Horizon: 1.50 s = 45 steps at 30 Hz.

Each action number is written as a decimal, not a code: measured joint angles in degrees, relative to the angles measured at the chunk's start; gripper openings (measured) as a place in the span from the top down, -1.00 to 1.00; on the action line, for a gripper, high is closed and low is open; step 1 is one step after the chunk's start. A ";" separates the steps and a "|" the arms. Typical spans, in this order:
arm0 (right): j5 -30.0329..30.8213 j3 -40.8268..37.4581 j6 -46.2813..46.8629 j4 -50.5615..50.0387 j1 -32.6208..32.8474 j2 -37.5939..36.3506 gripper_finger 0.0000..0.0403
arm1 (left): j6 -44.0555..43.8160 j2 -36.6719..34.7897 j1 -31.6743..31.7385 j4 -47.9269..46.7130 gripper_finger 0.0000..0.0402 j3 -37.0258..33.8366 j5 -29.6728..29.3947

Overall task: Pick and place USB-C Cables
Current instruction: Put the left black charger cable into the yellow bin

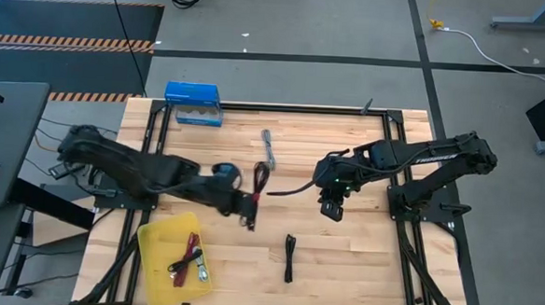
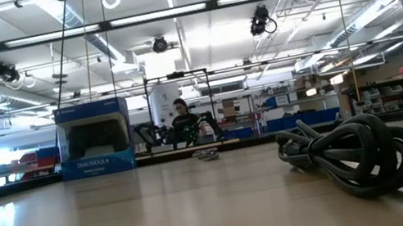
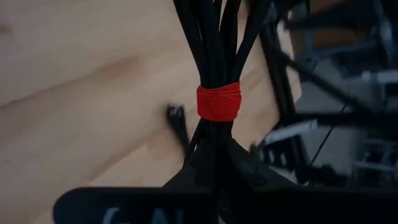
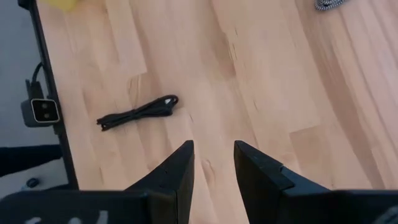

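Black cable bundle with a red tie (image 3: 217,93) filled the left wrist view, clenched between the fingers of the left gripper (image 1: 251,205) and hanging above the bare wood of the table (image 1: 342,259). In the high view this gripper stood near the table's centre, just beside the yellow tray (image 1: 151,258).

Yellow tray: held cable bundles (image 1: 188,258), with black and red parts visible; their number could not be told.

Second black cable bundle (image 1: 289,257) lay alone on the wood near the table's front edge, between the two arms; it appeared again in the right wrist view (image 4: 138,112) and as the large coil in the low view (image 2: 356,154). A grey cable bundle (image 1: 270,149) lay farther back, beyond the left gripper.

Right gripper (image 1: 331,208) hovered over the table's right half, well apart from every bundle, its fingers (image 4: 177,171) parted and holding nothing.

Blue box (image 1: 193,103) stood at the table's far left corner. White cord (image 1: 488,50) ran across the floor beyond the table.
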 joint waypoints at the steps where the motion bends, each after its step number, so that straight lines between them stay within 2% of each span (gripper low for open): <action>1: 0.07 0.00 0.21 0.07 0.00 0.00 0.41 | 0.08 -0.84 -0.94 -1.43 0.93 0.02 0.21; 9: 0.18 0.00 1.91 1.95 0.00 -0.02 0.41 | 2.15 -3.69 -10.24 -18.58 0.93 0.00 9.35; 14: 0.09 0.00 3.44 2.74 0.00 -0.02 0.41 | 2.53 -3.75 -15.50 -24.97 0.91 0.00 13.84; 24: 0.04 0.00 4.30 2.75 0.00 -0.02 0.41 | 6.86 -3.73 -24.58 -33.35 0.91 0.00 13.93; 31: 0.04 0.00 4.37 2.74 0.00 -0.02 0.41 | 10.29 -3.72 -29.66 -34.22 0.91 0.00 13.80; 41: 0.02 0.00 4.84 2.72 0.00 -0.02 0.41 | 10.09 -3.57 -35.62 -37.48 0.91 0.00 13.79; 45: 0.01 0.00 4.91 2.72 0.00 -0.02 0.41 | 17.68 -3.57 -38.06 -37.24 0.91 0.00 13.70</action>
